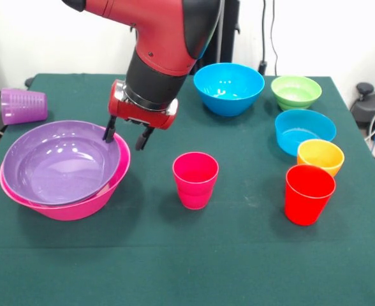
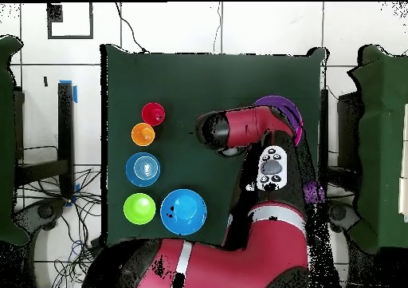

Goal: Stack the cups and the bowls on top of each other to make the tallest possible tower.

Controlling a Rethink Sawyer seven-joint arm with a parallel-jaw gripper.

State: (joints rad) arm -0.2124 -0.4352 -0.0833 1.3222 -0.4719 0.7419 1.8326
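The gripper (image 1: 128, 136) is hanging with its fingers apart and empty at the right rim of the purple bowl (image 1: 53, 162), which is nesting in the huge pink bowl (image 1: 79, 203) at the frame's left. Judging from this, the next piece should be lowered centred, since glossy plastic is likely to slide. The magenta cup (image 1: 195, 179) is standing at centre on the green bench (image 1: 187, 268), the red cup (image 1: 309, 194) at lower right; both are tapered and smooth.

Purple bowl (image 1: 58, 162) in pink bowl (image 1: 79, 205); red cup (image 1: 309, 194).
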